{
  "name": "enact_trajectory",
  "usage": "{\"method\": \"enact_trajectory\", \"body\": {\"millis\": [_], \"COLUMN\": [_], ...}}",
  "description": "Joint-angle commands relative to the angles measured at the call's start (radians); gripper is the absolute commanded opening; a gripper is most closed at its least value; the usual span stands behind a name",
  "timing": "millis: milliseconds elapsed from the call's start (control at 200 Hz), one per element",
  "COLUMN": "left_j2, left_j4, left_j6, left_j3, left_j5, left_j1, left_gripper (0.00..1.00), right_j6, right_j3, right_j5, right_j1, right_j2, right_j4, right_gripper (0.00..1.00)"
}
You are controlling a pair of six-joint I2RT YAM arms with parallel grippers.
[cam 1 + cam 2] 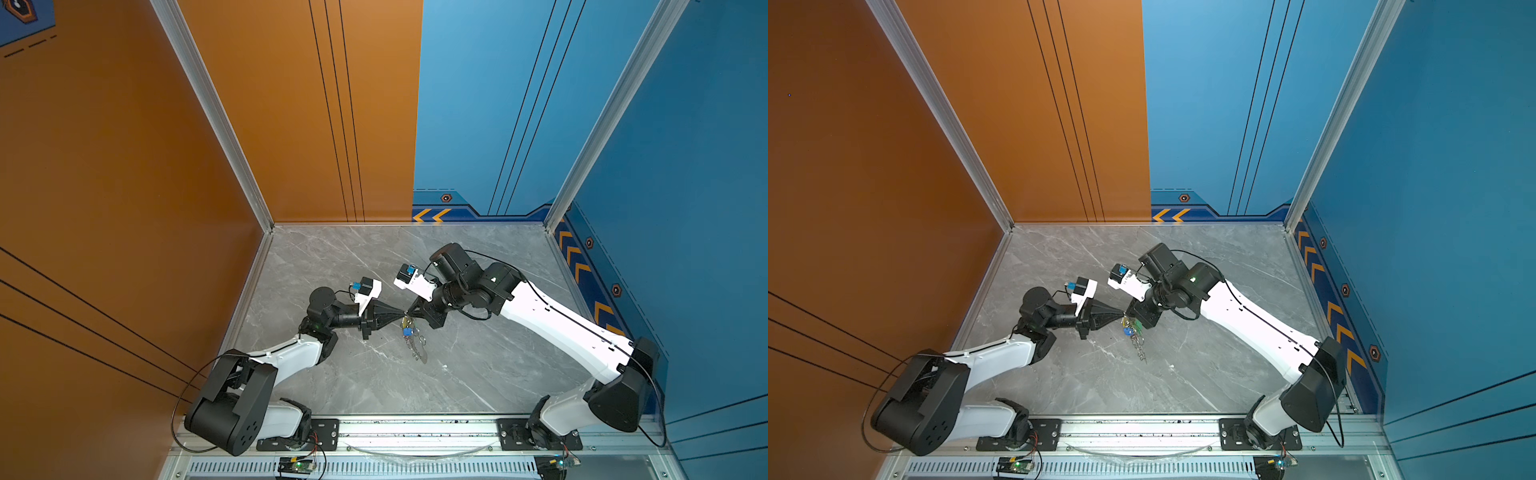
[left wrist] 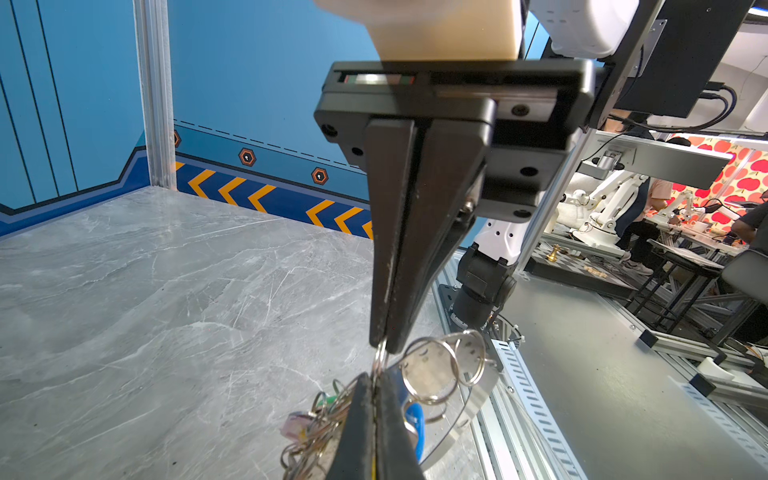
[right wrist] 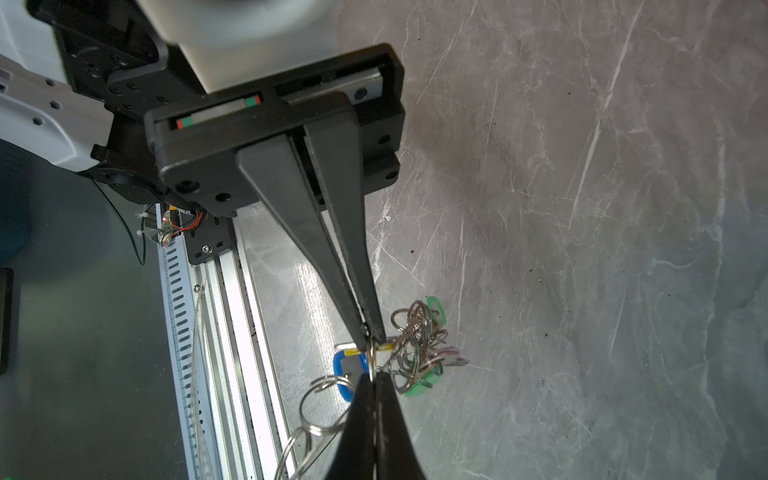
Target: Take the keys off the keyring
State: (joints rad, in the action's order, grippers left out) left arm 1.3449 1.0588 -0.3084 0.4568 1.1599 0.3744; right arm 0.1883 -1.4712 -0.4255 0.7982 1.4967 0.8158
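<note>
Both arms bend inward; the left gripper (image 1: pixel 401 312) and the right gripper (image 1: pixel 410 311) meet almost tip to tip, each with jaws pressed together

Both top views overlook the whole table (image 1: pixel 478 374) from high; wrist views hover close.

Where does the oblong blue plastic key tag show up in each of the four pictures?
Top view: blue plastic key tag just below where left hand and right hand meet.
Top view: same spot.
Left wrist: tag partly hidden behind the left hand.
Right wrist: tag beside the right hand's tips.
Shared landmark: the small silver split ring both hands pinch.
</note>
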Motion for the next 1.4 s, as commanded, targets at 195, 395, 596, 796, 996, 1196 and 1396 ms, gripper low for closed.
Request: {"method": "enact_trajectory", "body": {"millis": [195,395,596,796,996,1196,1396], "left_j2": [-0.006,-0.009,-0.009,-0.007,-0.016,-0.018,-0.02], "left_j4": [0.013,0.013,0.013,0.013,0.013,0.013,0.013], "left_j6": [-0.013,-0.023,-0.026,-0.034,-0.038,-0.041,-0.043], "left_j3": [0.015,0.01,0.011,0.01,0.005,-0.003,-0.009], "left_j5": [0.007,0.004,-0.004,-0.003,-0.008,-0.013,-0.016], "left_j1": [-0.002,-0.009,-0.011,-0.019,-0.023,-0.029,-0.033], "left_gripper": [0.02,0.07,0.13,0.16,0.16,0.15,0.09], "right_j6": [-0.184,-0.262,-0.328,-0.395,-0.49,-0.521,-0.584], "right_j3": [0.109,0.175,0.226,0.283,0.339,0.353,0.401], "right_j5": [0.014,0.018,0.008,0.0,-0.054,-0.071,-0.094], "right_j1": [-0.022,-0.027,-0.031,-0.037,-0.066,-0.077,-0.139], "right_j2": [-0.083,-0.112,-0.127,-0.146,-0.161,-0.161,-0.194], "right_j4": [-0.3,-0.458,-0.585,-0.722,-0.871,-0.914,-0.994], "right_gripper": [0.0,0.0,0.0,0.0,0.0,0.0,0.0]}}
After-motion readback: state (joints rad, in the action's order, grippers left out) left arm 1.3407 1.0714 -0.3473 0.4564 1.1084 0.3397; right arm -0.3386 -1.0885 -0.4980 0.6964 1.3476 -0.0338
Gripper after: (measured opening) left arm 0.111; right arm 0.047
